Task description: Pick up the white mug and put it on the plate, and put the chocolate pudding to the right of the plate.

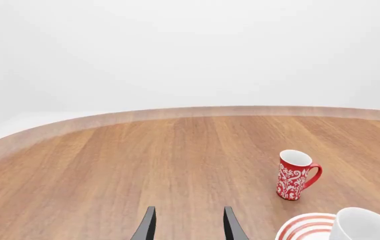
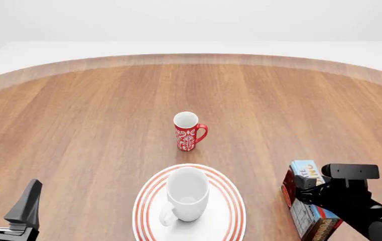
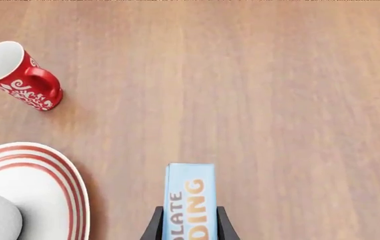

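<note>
The white mug (image 2: 187, 193) stands upright on the plate (image 2: 230, 211) near the table's front edge, handle toward the front left. Both also show in the left wrist view, white mug (image 1: 366, 225) on plate (image 1: 303, 226). To the right of the plate, my right gripper (image 2: 306, 190) is shut on the chocolate pudding (image 2: 303, 171). In the right wrist view the pudding (image 3: 190, 192) sits between the fingers of the right gripper (image 3: 190, 226), beside the plate (image 3: 60, 180). Whether the box touches the table I cannot tell. My left gripper (image 2: 6, 197) stands open and empty at the front left, also seen as the left gripper (image 1: 188, 227).
A slim red mug (image 2: 188, 133) with a white pattern stands upright mid-table, behind the plate, and shows as the red mug (image 1: 295, 177) and the red mug (image 3: 18, 75) in the wrist views. The wooden table (image 2: 77, 110) curves round at its far edge.
</note>
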Controlling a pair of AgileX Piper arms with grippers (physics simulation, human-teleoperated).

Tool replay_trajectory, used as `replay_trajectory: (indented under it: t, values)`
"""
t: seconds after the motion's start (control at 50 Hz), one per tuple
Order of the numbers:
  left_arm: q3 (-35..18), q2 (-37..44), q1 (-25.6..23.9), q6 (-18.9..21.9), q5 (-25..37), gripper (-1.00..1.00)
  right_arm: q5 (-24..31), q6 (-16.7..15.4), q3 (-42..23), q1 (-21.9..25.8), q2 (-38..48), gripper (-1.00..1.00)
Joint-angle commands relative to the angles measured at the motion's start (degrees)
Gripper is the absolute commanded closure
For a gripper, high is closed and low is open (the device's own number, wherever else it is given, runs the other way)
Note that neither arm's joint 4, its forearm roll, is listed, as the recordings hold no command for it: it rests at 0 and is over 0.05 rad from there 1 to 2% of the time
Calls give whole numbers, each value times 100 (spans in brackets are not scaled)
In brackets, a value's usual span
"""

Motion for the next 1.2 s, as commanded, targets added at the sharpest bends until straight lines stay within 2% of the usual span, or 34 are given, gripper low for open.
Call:
replay_trajectory:
  t: [0.02,0.36,0.38,0.68,0.84,1.2]
  values:
    - [0,-7,-1,1,7,-100,-183,54,109,-17,268,100]
    - [0,26,-2,1,-25,-100,-318,68,177,1,427,100]
    - [0,-6,-2,0,6,-100,-322,79,178,11,438,-100]
    - [0,-27,-6,7,25,-100,2,157,78,30,125,-100]
    - [-1,-75,-5,10,74,-100,631,128,-198,-49,-557,-100]
    - [-1,-55,-5,16,52,-100,1550,176,-833,-108,-1439,-100]
